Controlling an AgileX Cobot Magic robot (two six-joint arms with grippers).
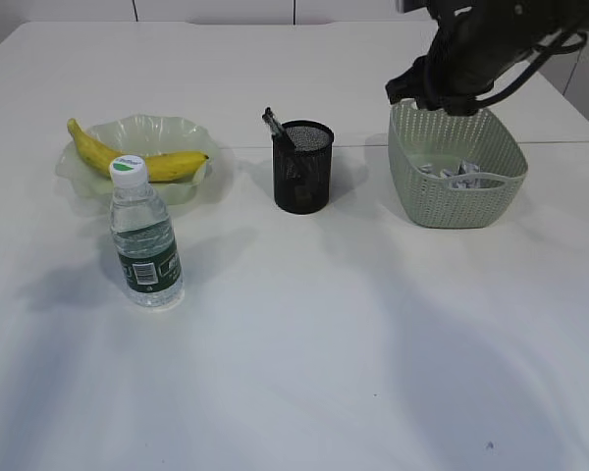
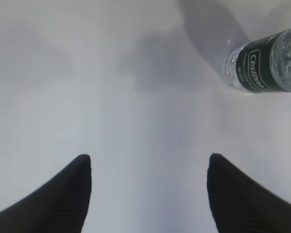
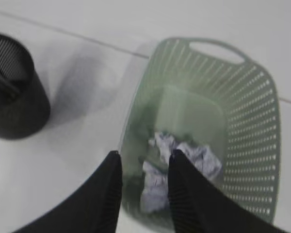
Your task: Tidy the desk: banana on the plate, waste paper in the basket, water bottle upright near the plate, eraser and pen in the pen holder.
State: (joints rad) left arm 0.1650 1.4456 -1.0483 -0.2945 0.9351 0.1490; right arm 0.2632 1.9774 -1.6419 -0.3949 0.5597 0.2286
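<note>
The desk (image 1: 304, 343) spreads white under me, and almost everything on it sits where the job wants it. The basket (image 1: 457, 182) stands at the right, and my right gripper (image 3: 144, 160) hangs just above its near rim, fingers (image 3: 111, 184) parted a little with nothing between them; the crumpled waste paper (image 3: 182, 160) lies on the basket floor below. I judge this to be part of the paper step, the wad not yet in my grip.

The plate (image 1: 177, 130) sits far left with the banana (image 1: 142, 162) lying across it, one tip poking over the rim. The water bottle (image 1: 145, 245) stands upright just in front of the plate, cap on. My left gripper (image 2: 148, 162) hovers over bare desk, fingers spread wide and empty, the bottle's base at the upper right edge of that wrist view, clear of me.

The pen holder (image 1: 302, 167) stands between plate and basket, a dark pen (image 1: 275, 126) leaning out over its rim. The eraser I cannot see anywhere; whether it is down in the mesh cup I cannot tell.

Next, I think, I lower my right gripper into the basket toward the crumpled paper.
</note>
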